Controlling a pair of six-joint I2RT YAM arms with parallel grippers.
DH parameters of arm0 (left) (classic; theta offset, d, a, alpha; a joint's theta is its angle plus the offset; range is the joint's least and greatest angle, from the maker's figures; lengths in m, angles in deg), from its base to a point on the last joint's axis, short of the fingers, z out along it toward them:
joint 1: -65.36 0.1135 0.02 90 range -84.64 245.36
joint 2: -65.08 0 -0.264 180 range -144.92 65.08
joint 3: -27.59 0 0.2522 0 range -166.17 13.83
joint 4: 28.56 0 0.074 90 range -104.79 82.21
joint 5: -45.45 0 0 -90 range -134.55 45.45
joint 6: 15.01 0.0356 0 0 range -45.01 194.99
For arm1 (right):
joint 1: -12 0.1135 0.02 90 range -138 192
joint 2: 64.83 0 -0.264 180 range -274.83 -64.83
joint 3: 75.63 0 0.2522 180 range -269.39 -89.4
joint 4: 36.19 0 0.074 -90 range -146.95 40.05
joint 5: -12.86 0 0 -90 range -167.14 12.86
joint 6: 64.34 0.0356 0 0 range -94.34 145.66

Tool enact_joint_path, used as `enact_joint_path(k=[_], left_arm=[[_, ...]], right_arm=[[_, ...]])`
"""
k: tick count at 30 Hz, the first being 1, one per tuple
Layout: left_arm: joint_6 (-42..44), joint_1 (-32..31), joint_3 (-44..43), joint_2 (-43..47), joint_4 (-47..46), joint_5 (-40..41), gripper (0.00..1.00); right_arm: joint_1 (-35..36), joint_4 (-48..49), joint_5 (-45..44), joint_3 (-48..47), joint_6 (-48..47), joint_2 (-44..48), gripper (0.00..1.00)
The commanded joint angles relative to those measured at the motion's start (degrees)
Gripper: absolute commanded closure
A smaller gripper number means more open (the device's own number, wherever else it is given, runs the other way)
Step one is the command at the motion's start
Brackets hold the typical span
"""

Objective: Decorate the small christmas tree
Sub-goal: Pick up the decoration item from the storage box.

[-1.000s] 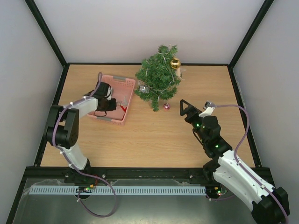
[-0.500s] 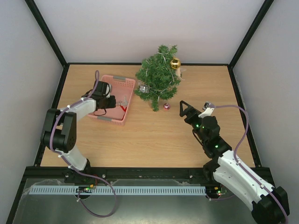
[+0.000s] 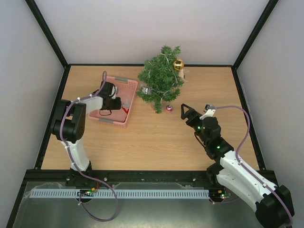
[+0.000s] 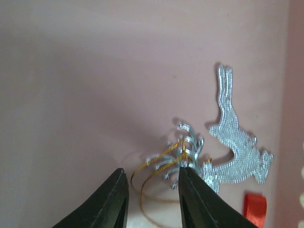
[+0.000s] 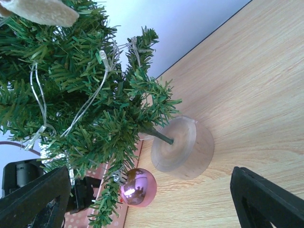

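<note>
The pink basket (image 3: 132, 99) sits on the left part of the wooden worktop (image 3: 142, 142). The left tool (image 3: 116, 103) reaches down inside it. The left wrist view shows that tool's two dark fingers (image 4: 114, 202) standing partly apart, low over the basket's pink floor and clamped on nothing. A silver glitter reindeer (image 4: 236, 151) lies flat on the floor there. Its thin gold thread loop (image 4: 156, 164) runs from the antlers into the gap between the fingertips. A small red piece (image 4: 255, 209) lies beside the reindeer at the edge of that view, and I cannot tell what it is.

The small christmas tree (image 3: 160, 80) stands upright at the far middle of the worktop, just right of the basket's far corner. It rests on a round wooden base (image 5: 183, 147), and a pale string (image 5: 92, 97) is threaded through its dark green branches. A gold bauble (image 3: 178, 64) hangs near the top on the right side. A small silver ornament (image 3: 146, 90) hangs low on the left. A pink bauble (image 3: 169, 109) hangs from a low near branch, close to the base.

The right tool (image 3: 184, 112) is near the tree on its near right side. It points at the base and touches nothing, with its fingers spread wide and empty.
</note>
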Motion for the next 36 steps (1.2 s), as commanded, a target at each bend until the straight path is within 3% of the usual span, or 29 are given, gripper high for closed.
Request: enact_joint_path(k=[1,3,5,21,29,36], left_arm=[[0.57,0.25,-2.5,-3.69,0.49,1.15,0.76],[0.9,0.28,-2.93,-4.09,0.39,1.49,0.9],[1.32,0.33,-3.57,-3.99,0.81,1.12,0.97],[3.27,0.18,-3.1,13.47,5.63,0.51,0.98],[4.79,-0.81,-3.01,20.93,8.62,-3.84,0.97],[7.4,-2.53,-6.25,26.51,12.66,-12.89,0.98]], right_arm=[[-0.14,-0.35,-0.19,-2.51,-0.15,-1.24,0.1],[-0.15,-0.82,-0.1,-2.97,-0.32,-1.82,0.1],[-0.19,-0.99,-0.04,-3.29,-0.38,-2.2,0.1],[-0.15,-1.23,1.35,-3.01,0.45,-3.44,0.12],[-0.21,-1.27,4.45,-4.52,-0.17,-3.69,0.14],[0.59,-3.12,7.64,-8.11,-3.76,-3.14,0.18]])
